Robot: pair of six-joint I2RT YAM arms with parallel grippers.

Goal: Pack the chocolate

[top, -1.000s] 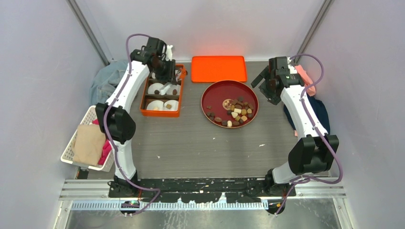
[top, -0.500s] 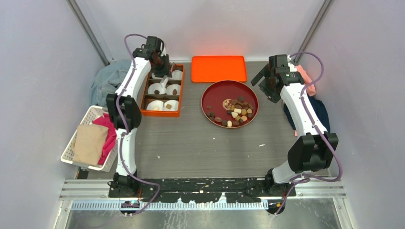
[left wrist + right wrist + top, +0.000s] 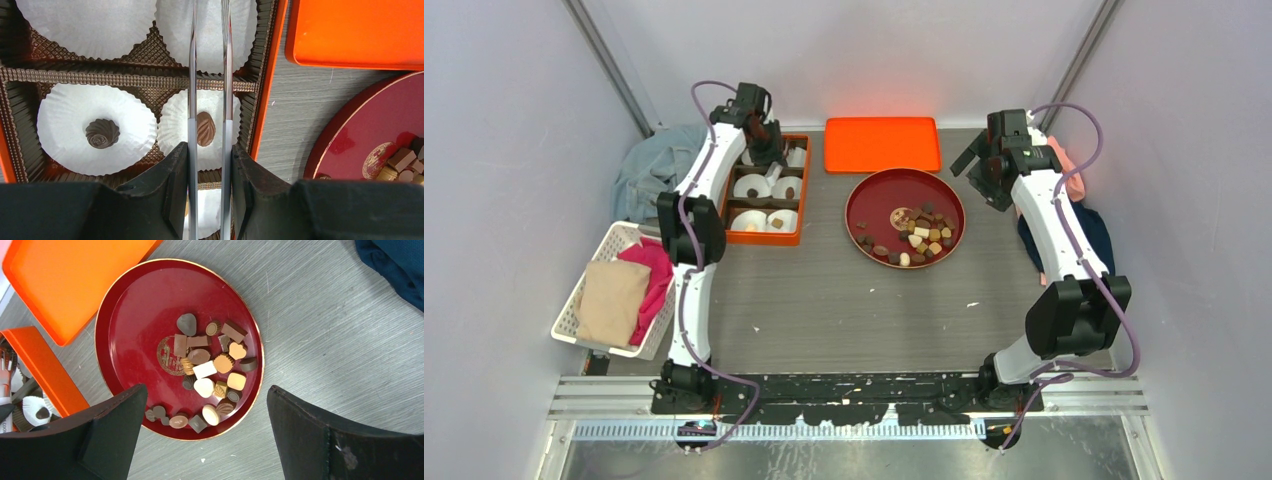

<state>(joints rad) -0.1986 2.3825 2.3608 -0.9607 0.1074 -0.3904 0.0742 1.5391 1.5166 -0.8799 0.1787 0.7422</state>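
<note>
Looking down from above, we are viewing the counter (image 3: 844, 310) with both arms reaching over its far half. At far left, the left tool (image 3: 209, 60) is hovering over the orange box (image 3: 264, 85). Its black fingers are gripping a pair of long tongs, whose two arms are standing narrowly parted, with nothing pinched between them. Through that gap we are seeing a leaf-shaped brown chocolate (image 3: 205, 128) lying in a white paper cup (image 3: 175, 125). Just to its left, a dark swirl chocolate (image 3: 102, 133) is sitting in the neighbouring cup (image 3: 65, 115).

Most of the chocolate (image 3: 210, 372) is lying in a loose heap on the red plate (image 3: 115, 320), which is sitting right of the box and just near of the flat orange tray (image 3: 882, 143). Brown, tan and cream pieces are touching one another there, while a few are sitting apart along the plate's rim.

The right tool (image 3: 980, 172) is hanging above the plate's far right edge, its black fingers (image 3: 115, 430) spreading wide and holding nothing. A white basket (image 3: 574, 310) of folded cloths is resting at near left, and a dark blue cloth (image 3: 395, 265) is lying at right.
</note>
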